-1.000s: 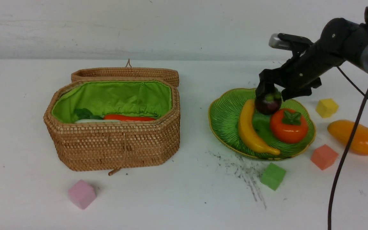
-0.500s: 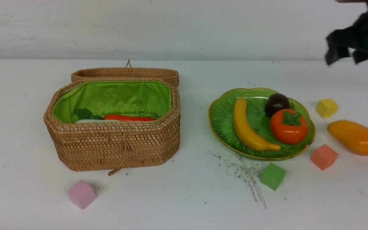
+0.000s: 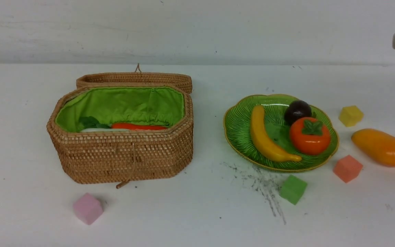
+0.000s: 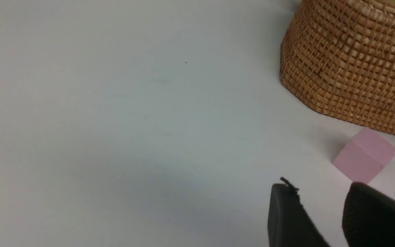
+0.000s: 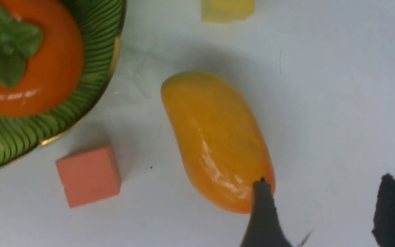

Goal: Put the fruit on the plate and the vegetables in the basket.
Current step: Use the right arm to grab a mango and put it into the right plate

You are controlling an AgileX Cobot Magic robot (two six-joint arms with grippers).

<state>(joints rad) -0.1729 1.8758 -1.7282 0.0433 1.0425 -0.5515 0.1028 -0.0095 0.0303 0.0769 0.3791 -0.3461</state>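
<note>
The green plate (image 3: 240, 128) holds a yellow banana (image 3: 264, 137), an orange persimmon (image 3: 309, 135) and a dark purple mangosteen (image 3: 297, 110). The orange-yellow mango (image 3: 382, 147) lies on the table to the plate's right. My right gripper (image 5: 324, 183) hangs open and empty above the table beside the mango (image 5: 218, 137); only a part of it shows at the front view's right edge. The wicker basket (image 3: 120, 151) holds an orange-red vegetable (image 3: 137, 126) and a white radish (image 3: 96, 129). My left gripper (image 4: 321, 192) is open and empty near the basket's corner (image 4: 348, 68).
The basket's lid (image 3: 134, 79) lies open behind it. Small cubes stand about: pink (image 3: 87, 208) in front of the basket, green (image 3: 292, 189), salmon (image 3: 347, 168) and yellow (image 3: 350, 115) around the plate. Dark scuff marks (image 3: 262, 181) streak the table.
My right gripper let go of the mangosteen on the plate, lifted and swung right to the mango. The banana shifted slightly. The left arm stayed still.
</note>
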